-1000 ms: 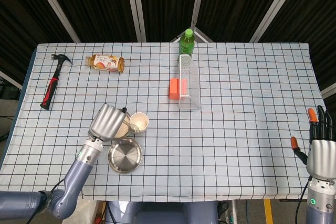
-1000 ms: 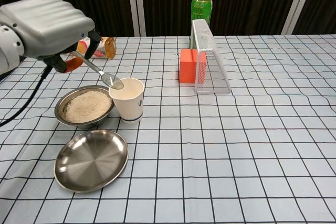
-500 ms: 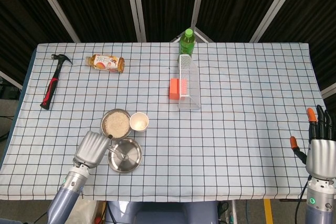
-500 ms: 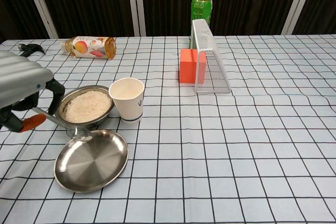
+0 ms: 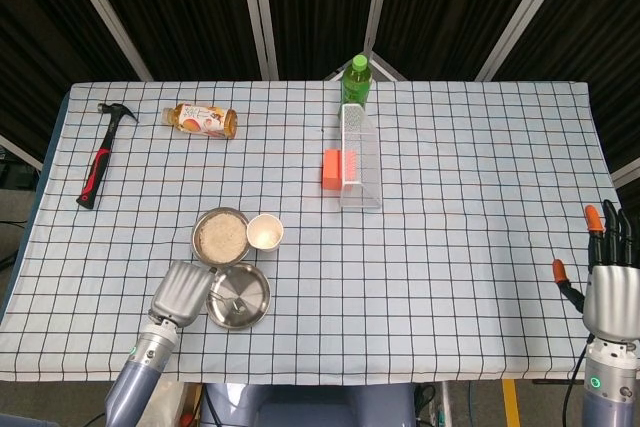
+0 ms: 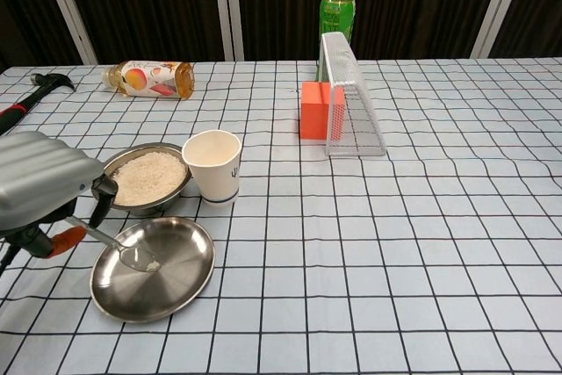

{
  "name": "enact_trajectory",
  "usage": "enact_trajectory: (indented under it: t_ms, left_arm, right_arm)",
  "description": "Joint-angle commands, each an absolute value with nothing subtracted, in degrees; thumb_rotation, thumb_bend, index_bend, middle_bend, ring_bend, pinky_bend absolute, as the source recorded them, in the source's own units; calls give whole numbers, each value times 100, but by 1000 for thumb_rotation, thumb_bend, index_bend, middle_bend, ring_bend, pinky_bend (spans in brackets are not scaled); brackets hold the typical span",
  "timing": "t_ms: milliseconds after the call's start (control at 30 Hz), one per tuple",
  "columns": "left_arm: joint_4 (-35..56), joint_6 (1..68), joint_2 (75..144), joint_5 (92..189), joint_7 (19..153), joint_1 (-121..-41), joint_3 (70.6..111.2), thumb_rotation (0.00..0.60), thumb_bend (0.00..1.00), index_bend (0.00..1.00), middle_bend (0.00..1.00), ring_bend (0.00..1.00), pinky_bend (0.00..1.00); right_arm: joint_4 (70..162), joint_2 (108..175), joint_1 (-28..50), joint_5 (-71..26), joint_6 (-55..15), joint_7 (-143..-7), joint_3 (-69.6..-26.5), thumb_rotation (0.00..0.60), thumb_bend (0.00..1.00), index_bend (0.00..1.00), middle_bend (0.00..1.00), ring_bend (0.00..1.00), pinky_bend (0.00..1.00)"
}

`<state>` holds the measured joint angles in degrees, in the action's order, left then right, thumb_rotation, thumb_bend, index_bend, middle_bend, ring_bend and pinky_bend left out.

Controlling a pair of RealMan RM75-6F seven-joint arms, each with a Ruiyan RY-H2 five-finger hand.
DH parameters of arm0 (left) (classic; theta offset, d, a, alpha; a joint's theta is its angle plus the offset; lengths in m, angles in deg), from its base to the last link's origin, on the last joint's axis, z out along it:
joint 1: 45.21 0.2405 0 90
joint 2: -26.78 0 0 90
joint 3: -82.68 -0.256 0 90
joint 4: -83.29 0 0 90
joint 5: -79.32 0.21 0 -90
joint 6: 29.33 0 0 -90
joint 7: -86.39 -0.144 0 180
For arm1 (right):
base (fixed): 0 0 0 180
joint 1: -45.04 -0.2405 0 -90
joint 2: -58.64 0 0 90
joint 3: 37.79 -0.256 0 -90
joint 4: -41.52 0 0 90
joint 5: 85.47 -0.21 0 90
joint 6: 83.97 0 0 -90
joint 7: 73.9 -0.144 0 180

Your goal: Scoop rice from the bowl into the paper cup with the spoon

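A steel bowl of rice [image 5: 220,235] [image 6: 145,178] stands left of centre, with a white paper cup [image 5: 265,232] [image 6: 212,164] touching its right side. My left hand [image 5: 180,292] [image 6: 39,183] grips a metal spoon [image 6: 118,246] by its handle. The spoon's bowl rests inside the steel plate [image 5: 238,296] [image 6: 167,283] in front of the rice bowl. My right hand [image 5: 608,287] hovers at the table's right front corner, fingers spread and holding nothing.
A hammer [image 5: 100,158] and a lying juice bottle [image 5: 202,119] sit at the back left. A green bottle [image 5: 356,81], a clear wire rack [image 5: 356,157] and an orange block [image 5: 334,169] stand at the back centre.
My left hand has carried the spoon from over the cup down and toward the front edge. The spoon's bowl now lies in the steel plate. The right hand has not moved.
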<state>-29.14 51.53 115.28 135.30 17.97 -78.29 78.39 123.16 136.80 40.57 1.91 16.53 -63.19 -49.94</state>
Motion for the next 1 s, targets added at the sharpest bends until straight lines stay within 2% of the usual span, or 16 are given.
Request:
enact_trajectory:
  t_ms: [33, 233, 500, 767, 933, 1000]
  left_arm:
    - [-2764, 5137, 11693, 13476, 1750, -7829, 7873, 600, 470, 550, 1000, 1000, 1000]
    - [-2524, 5132, 11995, 13370, 1732, -7834, 7985, 600, 451, 547, 1000, 1000, 1000]
    - [-2388, 5104, 12195, 13295, 1661, -7856, 8029, 600, 262, 489, 1000, 1000, 1000]
    - [-2549, 5105, 12104, 13427, 1886, -7829, 8066, 600, 215, 454, 1000, 1000, 1000]
    - [-2965, 5327, 11741, 14113, 2609, -7673, 8106, 600, 214, 415, 987, 975, 1000]
    - [-3034, 5556, 11466, 14764, 3096, -7536, 8030, 600, 213, 379, 924, 917, 976]
  right_arm:
    - [12321, 13677, 4054, 194, 1652, -6313, -4994, 600, 322, 0, 0, 0, 0]
    - [12326, 13679, 4051, 193, 1647, -6313, -4994, 600, 321, 0, 0, 0, 0]
    - [12332, 13681, 4055, 198, 1665, -6306, -4998, 600, 321, 0, 0, 0, 0]
    - [12343, 13676, 4057, 211, 1680, -6289, -4996, 600, 321, 0, 0, 0, 0]
    - [12363, 13674, 4073, 213, 1701, -6271, -4991, 600, 321, 0, 0, 0, 0]
    - [12373, 13671, 4076, 208, 1690, -6268, -4984, 600, 321, 0, 0, 0, 0]
